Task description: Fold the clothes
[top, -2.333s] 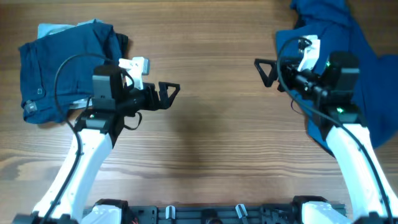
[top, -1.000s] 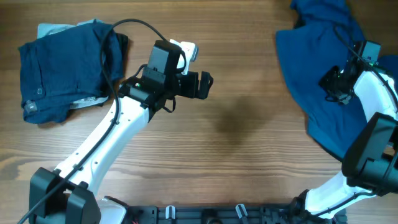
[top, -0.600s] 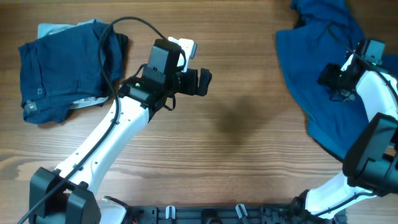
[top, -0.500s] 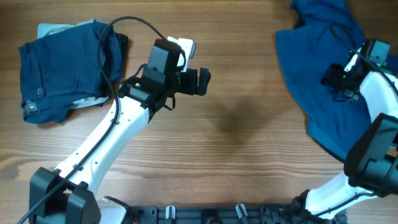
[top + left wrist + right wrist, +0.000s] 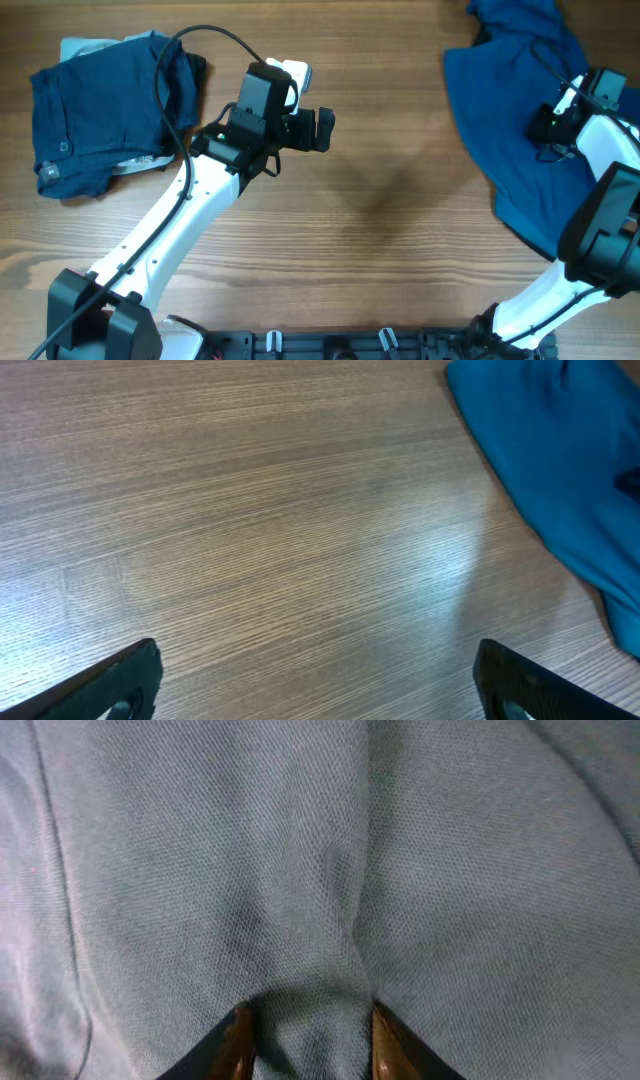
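A loose blue garment [image 5: 510, 120] lies spread at the table's right side; its edge also shows in the left wrist view as blue garment [image 5: 560, 470]. My right gripper [image 5: 548, 125] is down on it, and the right wrist view shows the right gripper [image 5: 308, 1040] closing on a raised ridge of the blue cloth [image 5: 300, 870], bunched between its fingertips [image 5: 240, 1045]. My left gripper [image 5: 322, 130] hovers wide open over bare wood at centre left; in its own view the left gripper [image 5: 315, 690] holds nothing.
A stack of folded dark blue clothes [image 5: 95, 110] with a pale item beneath sits at the far left. The wooden table [image 5: 380, 230] runs between the two piles. The left arm's cable loops above that stack.
My right gripper has moved a long way, down onto the blue garment and its jaws, wider a moment ago, are closing onto a fold. The left arm has moved some way to the right and turned.
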Controlling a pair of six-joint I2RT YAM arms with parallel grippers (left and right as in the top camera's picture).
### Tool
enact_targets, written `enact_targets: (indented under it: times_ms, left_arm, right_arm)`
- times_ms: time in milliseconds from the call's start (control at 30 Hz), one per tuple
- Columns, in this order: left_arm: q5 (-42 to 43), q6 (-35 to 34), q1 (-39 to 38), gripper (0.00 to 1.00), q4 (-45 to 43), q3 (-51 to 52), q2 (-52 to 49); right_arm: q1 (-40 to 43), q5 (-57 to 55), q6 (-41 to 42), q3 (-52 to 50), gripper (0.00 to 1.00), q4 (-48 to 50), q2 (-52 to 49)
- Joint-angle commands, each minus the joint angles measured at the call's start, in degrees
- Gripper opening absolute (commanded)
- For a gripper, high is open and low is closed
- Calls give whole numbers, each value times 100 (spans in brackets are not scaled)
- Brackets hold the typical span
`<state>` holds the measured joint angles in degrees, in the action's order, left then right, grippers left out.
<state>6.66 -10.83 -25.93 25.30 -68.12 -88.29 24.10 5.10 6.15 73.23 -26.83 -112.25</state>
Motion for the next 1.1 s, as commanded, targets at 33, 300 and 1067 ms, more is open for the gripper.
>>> enact_targets:
  times_ms: [33, 300, 1067]
  left_arm:
    - [-79, 9, -17, 100, -17, -57, -24]
    - [-76, 11, -15, 100, -354, -59, 422]
    - [-763, 9, 911, 100, 680, -59, 1436]
  right_arm:
    - [-13, 201, 195, 26, 4, 66, -173]
    - [-24, 1742, 140, 730, 4, -662, 459]
    - [-4754, 704, 1204, 3600, 4, -1904, 1683]
